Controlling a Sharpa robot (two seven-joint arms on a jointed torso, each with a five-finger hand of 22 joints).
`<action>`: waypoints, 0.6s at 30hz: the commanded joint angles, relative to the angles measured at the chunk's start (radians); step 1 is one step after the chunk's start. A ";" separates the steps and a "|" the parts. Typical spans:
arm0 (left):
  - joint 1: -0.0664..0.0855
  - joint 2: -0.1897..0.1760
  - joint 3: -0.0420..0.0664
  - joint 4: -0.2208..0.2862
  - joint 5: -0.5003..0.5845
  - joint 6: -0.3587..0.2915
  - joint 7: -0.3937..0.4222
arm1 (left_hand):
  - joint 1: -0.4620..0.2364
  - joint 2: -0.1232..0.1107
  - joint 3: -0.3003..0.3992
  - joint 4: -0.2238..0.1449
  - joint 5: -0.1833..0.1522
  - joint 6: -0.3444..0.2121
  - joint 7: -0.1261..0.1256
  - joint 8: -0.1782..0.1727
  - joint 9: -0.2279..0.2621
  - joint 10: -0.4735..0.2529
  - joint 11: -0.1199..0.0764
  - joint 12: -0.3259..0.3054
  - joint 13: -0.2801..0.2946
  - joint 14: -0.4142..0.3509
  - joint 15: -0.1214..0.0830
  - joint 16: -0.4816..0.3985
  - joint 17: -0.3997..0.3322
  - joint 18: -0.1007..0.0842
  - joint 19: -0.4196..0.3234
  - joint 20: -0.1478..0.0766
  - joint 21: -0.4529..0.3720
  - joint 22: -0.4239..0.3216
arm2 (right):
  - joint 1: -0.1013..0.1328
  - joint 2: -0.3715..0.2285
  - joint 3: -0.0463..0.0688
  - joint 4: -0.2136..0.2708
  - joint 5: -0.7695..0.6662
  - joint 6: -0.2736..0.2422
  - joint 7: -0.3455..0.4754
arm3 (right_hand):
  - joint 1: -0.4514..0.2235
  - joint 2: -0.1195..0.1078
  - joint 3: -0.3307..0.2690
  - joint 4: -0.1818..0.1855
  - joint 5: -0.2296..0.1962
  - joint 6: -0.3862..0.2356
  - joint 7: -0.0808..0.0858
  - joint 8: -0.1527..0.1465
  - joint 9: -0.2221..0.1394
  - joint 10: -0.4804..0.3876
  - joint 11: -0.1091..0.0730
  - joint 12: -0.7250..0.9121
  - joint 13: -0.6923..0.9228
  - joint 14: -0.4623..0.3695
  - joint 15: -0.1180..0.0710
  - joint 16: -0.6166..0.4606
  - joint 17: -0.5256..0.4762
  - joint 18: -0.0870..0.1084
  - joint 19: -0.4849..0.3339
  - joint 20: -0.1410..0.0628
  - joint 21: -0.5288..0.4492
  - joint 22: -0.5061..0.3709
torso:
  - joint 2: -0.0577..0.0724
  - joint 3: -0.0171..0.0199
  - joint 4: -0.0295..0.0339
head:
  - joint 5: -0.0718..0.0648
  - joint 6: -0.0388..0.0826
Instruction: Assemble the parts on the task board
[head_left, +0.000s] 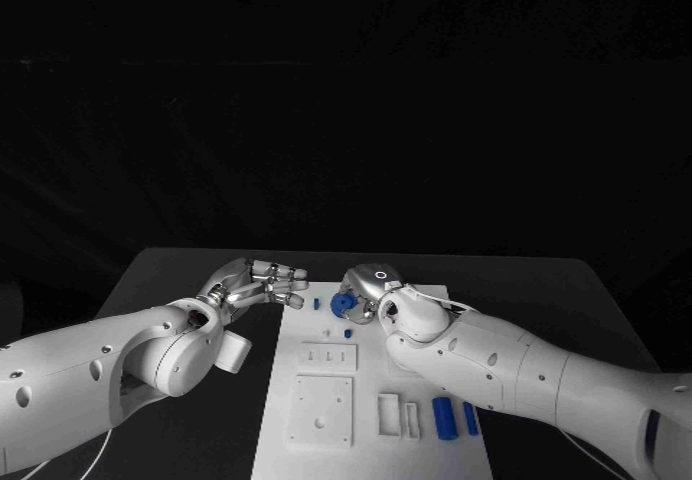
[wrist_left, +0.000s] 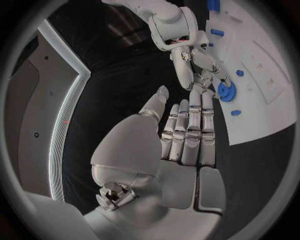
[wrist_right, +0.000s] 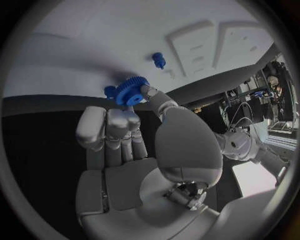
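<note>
At the far end of the white task board, we saw the right hand pinching a toothed blue gear; its teeth were clearest from the right wrist. Beside it, the left hand held nothing, silver fingers straight, pressed together.

The head camera looks down at the white board; both close wrist cameras share its blue gear.

Dark room all around, bright light on the white task board, shiny spots on the silver hands, wrist pictures bent round (like a fishbowl), edges blurry
</note>
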 joint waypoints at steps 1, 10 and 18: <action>0.001 0.004 0.001 -0.001 -0.002 0.016 0.004 | 0.002 0.009 0.000 -0.003 0.007 -0.004 0.000 0.000 0.002 -0.006 0.002 0.001 0.002 0.000 0.006 0.003 -0.001 -0.004 -0.005 0.001 0.003 0.000 | -0.004 -0.003 -0.003 -0.010 -0.012 0.037 -0.014 | 0.006 -0.001 -0.005 0.005 0.001 0.025 -0.005 0.004 0.002 -0.002 -0.001 -0.008 -0.004 -0.004 -0.006 -0.008 -0.004 -0.006 0.036 -0.007 -0.003 0.133 | 0.000 0.0008 -0.0015 | 0.001 -0.001; 0.000 0.008 0.000 -0.007 -0.002 0.018 0.003 | 0.002 0.009 0.000 -0.003 0.007 -0.004 0.000 0.000 0.002 -0.006 0.002 0.001 0.002 0.000 0.006 0.003 -0.001 -0.004 -0.005 0.001 0.003 0.000 | -0.006 -0.004 -0.004 -0.015 -0.005 0.044 -0.016 | 0.002 0.000 -0.017 0.015 -0.015 0.011 -0.002 0.005 0.002 -0.003 0.001 -0.012 -0.007 -0.003 -0.004 -0.011 -0.006 -0.006 0.037 -0.006 -0.007 0.133 | 0.000 0.0008 0.0002 | 0.000 -0.003; 0.000 0.007 0.000 -0.009 -0.002 0.018 0.003 | 0.002 0.009 0.000 -0.003 0.007 -0.004 0.000 0.000 0.002 -0.006 0.002 0.001 0.002 0.000 0.006 0.003 -0.001 -0.004 -0.005 0.001 0.003 0.000 | -0.009 -0.012 -0.004 -0.011 -0.004 0.035 -0.024 | 0.002 -0.001 -0.020 0.019 -0.015 0.012 -0.003 0.004 0.002 -0.003 0.000 -0.010 -0.007 -0.003 -0.004 -0.011 -0.006 -0.006 0.037 -0.006 -0.006 0.133 | 0.000 0.0014 -0.0012 | 0.001 -0.005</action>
